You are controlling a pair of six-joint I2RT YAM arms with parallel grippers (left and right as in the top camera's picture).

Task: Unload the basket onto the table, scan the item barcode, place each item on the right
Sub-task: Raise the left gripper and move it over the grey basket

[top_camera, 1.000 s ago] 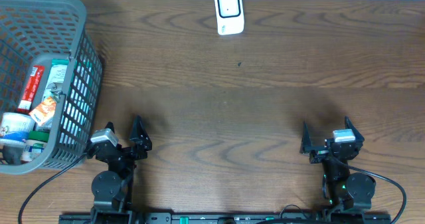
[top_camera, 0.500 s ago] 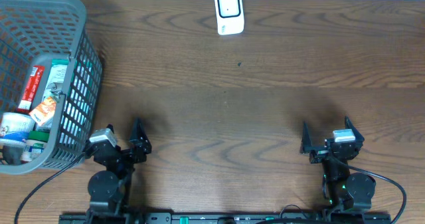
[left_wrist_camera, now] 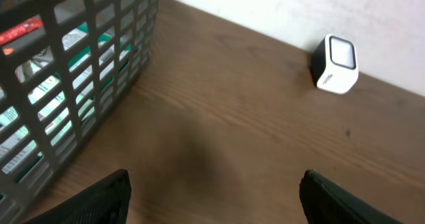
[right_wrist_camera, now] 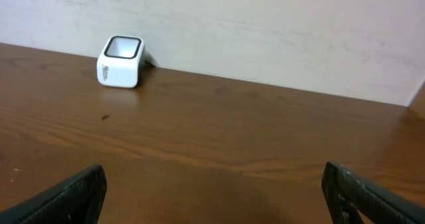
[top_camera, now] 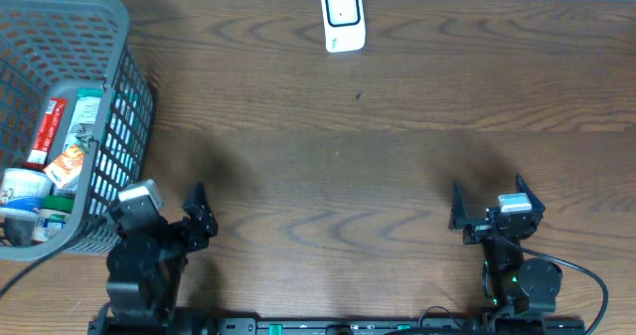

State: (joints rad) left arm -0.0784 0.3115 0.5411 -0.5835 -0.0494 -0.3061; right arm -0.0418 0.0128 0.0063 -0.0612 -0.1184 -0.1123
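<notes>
My left gripper (top_camera: 169, 206) is raised at the near edge of the table (top_camera: 348, 146), close to its left corner, just beside the basket (top_camera: 124, 126). Its jaws stand wide apart and hold nothing; in the left wrist view only bare wood lies between the two fingertips (left_wrist_camera: 99, 197). That view faces across the table at a slant, with the basket wall on the left and the scanner (left_wrist_camera: 335, 63) at upper right.

My right gripper (top_camera: 489, 204) sits at the near edge toward the right corner, facing straight at the far edge. Its jaws are fully spread and empty.

The items (top_camera: 60, 146), a mix of packets and containers, lie inside the basket at the left edge; I cannot tell from here which is which. The grey lattice wall stands between my left gripper and them. The scanner stands at the middle of the far edge, well apart from both grippers, with open wood in between.
</notes>
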